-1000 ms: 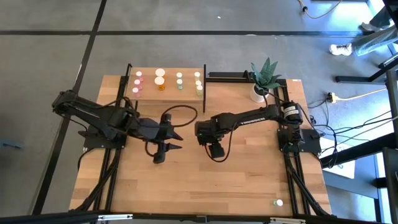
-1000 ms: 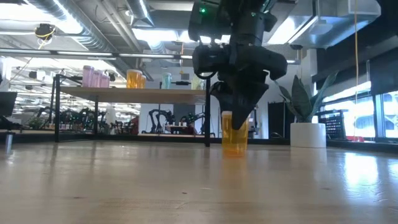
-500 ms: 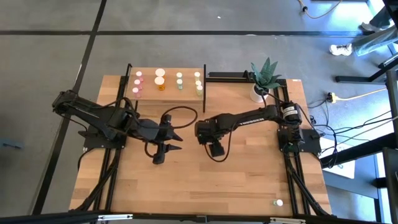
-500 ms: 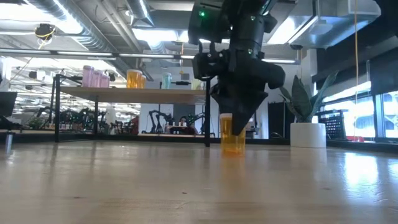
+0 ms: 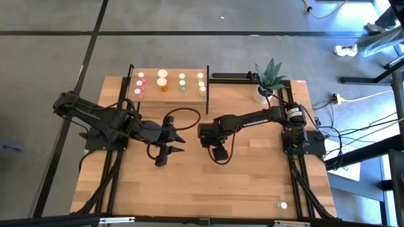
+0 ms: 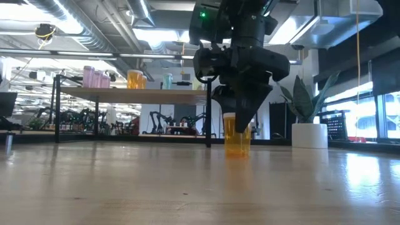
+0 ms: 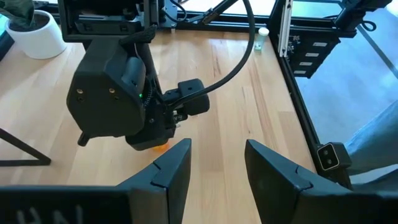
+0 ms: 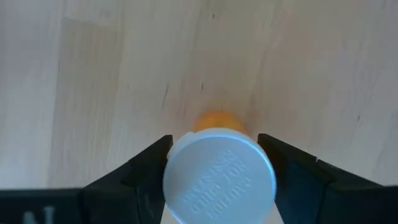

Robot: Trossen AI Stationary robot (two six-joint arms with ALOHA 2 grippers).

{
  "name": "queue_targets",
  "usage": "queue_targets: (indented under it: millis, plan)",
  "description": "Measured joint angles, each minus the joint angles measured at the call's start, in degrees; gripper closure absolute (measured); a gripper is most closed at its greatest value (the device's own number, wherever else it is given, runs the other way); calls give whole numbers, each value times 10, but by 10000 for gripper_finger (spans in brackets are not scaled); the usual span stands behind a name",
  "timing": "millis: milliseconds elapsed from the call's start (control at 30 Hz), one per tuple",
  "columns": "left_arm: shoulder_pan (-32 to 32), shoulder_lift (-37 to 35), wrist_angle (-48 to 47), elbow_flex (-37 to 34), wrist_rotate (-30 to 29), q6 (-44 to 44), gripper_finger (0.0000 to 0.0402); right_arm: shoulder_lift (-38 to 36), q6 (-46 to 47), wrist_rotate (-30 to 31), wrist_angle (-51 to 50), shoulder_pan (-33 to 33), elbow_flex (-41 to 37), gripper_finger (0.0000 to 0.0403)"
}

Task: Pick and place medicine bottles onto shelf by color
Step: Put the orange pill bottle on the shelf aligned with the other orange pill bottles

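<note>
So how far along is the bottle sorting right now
Done: several bottles already stand on the shelf, pink at one end, then orange, then greenish.

In hand: the right end effector straddles an upright orange bottle mid-table, fingers either side of its white cap; I can't tell if they are gripping it yet.

Left: shelving that bottle and the small greenish one near the table's edge. The left end effector waits nearby, empty.

Slightly glossy light-wood table [image 5: 252, 183], clear orange plastic bottle [image 6: 237, 139] w/ embossed white cap.
</note>
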Motion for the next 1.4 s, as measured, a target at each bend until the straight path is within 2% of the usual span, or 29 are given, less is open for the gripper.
queue_targets:
  millis: [133,233,567,1000,1400]
  plan:
    - [0,0,0,0,0,0,258,0,0,0,0,0,0,194]
    - [0,0,0,0,0,0,258,0,0,0,0,0,0,197]
    - [0,0,0,0,0,0,258,-1,2,0,6,0,0,155]
    - [0,0,0,0,0,0,258,-5,0,0,7,0,1,151]
    - [0,0,-2,0,0,0,258,-5,12,0,-96,-1,103,150]
